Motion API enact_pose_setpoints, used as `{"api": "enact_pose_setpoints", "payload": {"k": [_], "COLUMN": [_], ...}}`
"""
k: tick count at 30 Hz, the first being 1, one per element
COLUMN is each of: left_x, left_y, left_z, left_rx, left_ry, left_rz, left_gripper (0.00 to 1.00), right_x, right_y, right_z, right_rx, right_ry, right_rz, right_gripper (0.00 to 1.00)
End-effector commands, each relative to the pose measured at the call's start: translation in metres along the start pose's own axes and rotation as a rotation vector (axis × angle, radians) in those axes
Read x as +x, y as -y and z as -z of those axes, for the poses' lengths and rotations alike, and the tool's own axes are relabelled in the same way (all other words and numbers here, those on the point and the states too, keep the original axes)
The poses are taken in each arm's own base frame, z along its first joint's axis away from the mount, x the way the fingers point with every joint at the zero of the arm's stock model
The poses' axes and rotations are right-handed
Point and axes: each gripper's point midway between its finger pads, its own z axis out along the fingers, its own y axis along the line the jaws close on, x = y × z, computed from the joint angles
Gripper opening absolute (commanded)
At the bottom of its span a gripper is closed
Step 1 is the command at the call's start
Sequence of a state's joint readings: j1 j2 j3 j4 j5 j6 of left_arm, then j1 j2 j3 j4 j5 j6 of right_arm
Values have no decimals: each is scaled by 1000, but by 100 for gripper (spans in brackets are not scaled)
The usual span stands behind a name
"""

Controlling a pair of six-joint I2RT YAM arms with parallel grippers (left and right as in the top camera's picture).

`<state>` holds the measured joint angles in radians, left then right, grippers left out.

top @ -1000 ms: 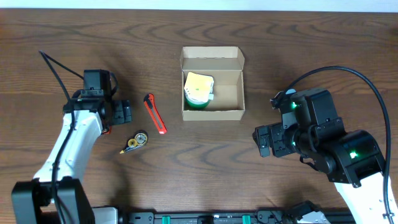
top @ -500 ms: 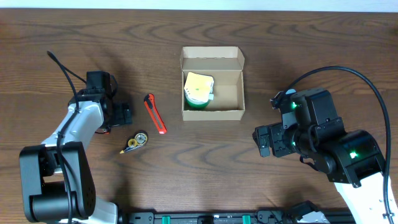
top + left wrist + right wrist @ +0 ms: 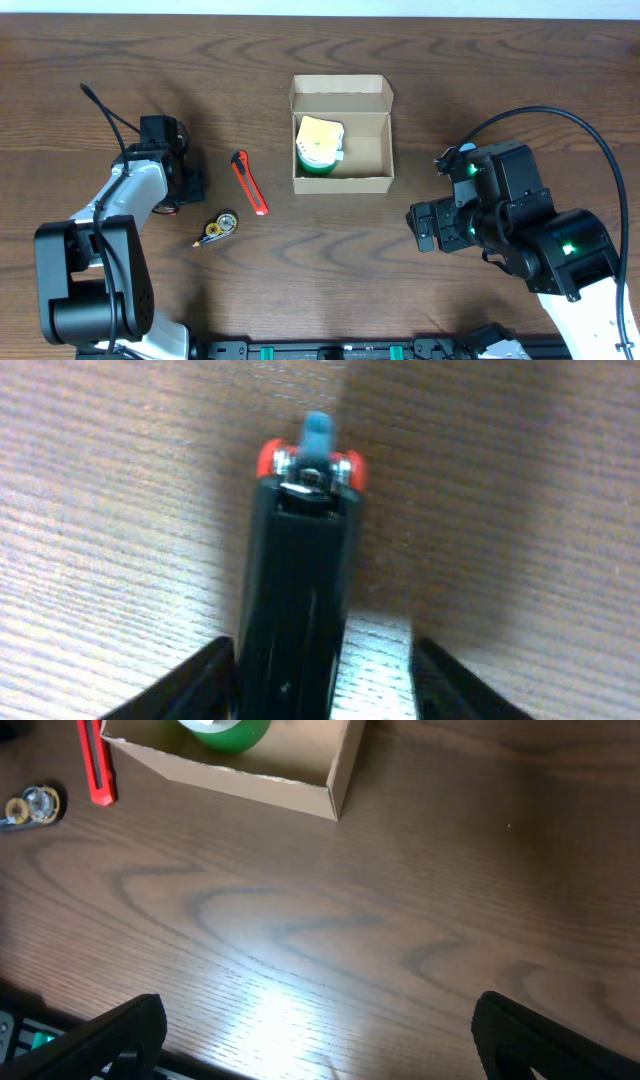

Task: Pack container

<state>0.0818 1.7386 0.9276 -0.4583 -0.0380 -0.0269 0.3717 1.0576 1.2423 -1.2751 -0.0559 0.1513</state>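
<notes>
We see a blurred black object point(image 3: 298, 590) running off the left wrist view's bottom edge. The container point(image 3: 230, 782) is cropped atop the right wrist view.

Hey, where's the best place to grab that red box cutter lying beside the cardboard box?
Grip the red box cutter mid-handle from straight above, jaws closing across its narrow width. It lies flat, slim and diagonal on the table.

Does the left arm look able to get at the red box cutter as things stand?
Probably yes: only bare table lies between the left hand and the red box cutter, though a black object sits between its fingers.
</notes>
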Motion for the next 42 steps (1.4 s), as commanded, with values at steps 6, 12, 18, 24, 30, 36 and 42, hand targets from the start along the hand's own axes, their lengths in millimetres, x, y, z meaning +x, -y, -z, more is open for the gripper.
{"api": "enact_pose_setpoints", "payload": {"k": [6, 12, 18, 24, 30, 36, 42], "left_x": [3, 1, -2, -24, -73, -121, -134], "left_y": [-3, -3, -1, 8, 28, 72, 180], "left_z": [-8, -8, -7, 7, 50, 120, 190], "left_rx": [-7, -7, 2, 53, 172, 308, 554], "left_ry": [-12, -2, 5, 48, 149, 283, 361], "left_rz": [0, 0, 1, 1, -6, 4, -93], "left_gripper": [36, 27, 13, 5, 6, 6, 6], "right_x": [0, 0, 0, 0, 0, 0, 0], "right_y": [-2, -2, -2, -2, -2, -2, -2], "right_z": [1, 1, 1, 1, 1, 1, 1], "right_rx": [-7, -7, -7, -7, -7, -7, -7], "right_ry": [1, 1, 1, 1, 1, 1, 1], "right_rz": [16, 16, 16, 16, 16, 16, 16], "right_gripper": [99, 99, 99, 99, 99, 99, 99]}}
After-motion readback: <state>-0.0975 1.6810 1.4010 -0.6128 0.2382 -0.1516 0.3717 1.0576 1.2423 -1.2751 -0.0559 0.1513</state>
